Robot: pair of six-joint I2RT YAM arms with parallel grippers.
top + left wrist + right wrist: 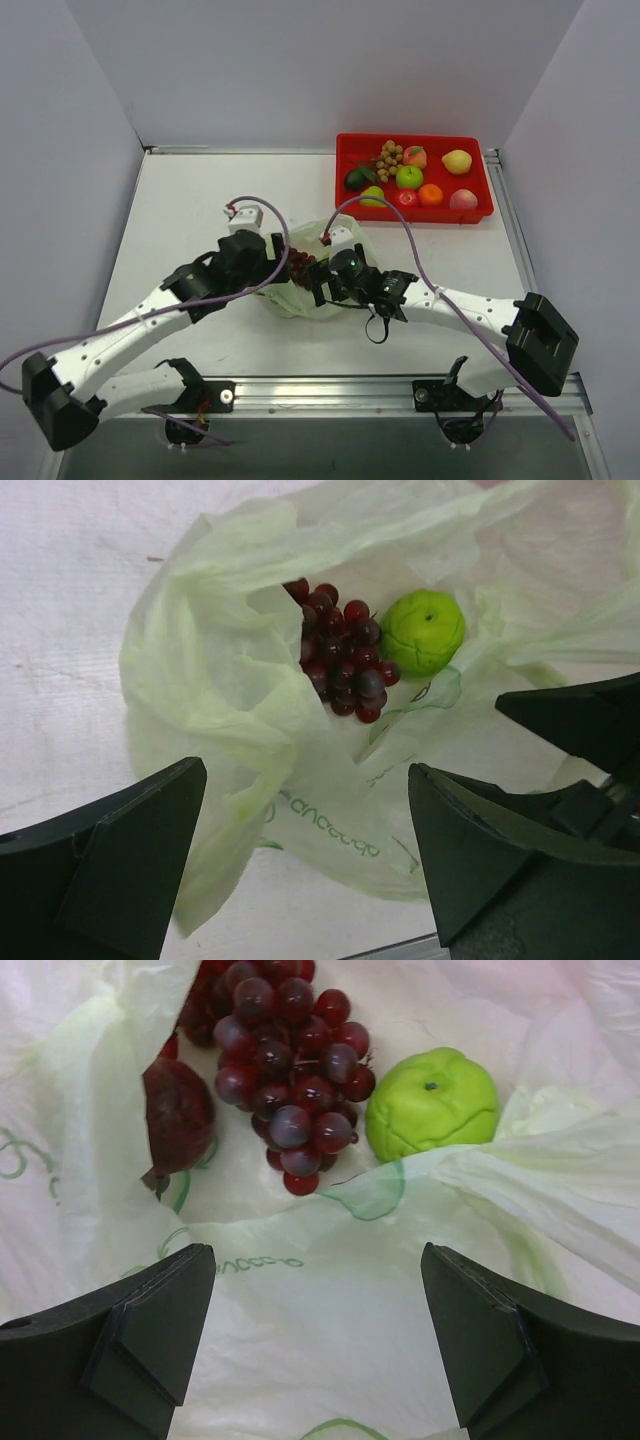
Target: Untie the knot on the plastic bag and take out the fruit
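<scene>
The plastic bag (288, 300) lies crumpled mid-table between both grippers, its mouth open; no knot shows. Inside, the left wrist view shows a dark purple grape bunch (340, 650) and a green fruit (423, 630). The right wrist view shows the grapes (285, 1070), the green fruit (432, 1100) and a dark red-brown piece (177, 1115) half under the bag's edge. My left gripper (300, 820) is open and empty, above the bag's left side. My right gripper (318, 1310) is open and empty over the printed film. From above, the left gripper (283, 262) and right gripper (318, 283) nearly meet over the bag.
A red tray (420, 215) stands at the back right with several fruits, among them a tan longan cluster (390, 158) and a yellow fruit (457, 161). Purple cables loop above both wrists. Grey walls close in the table's left, back and right.
</scene>
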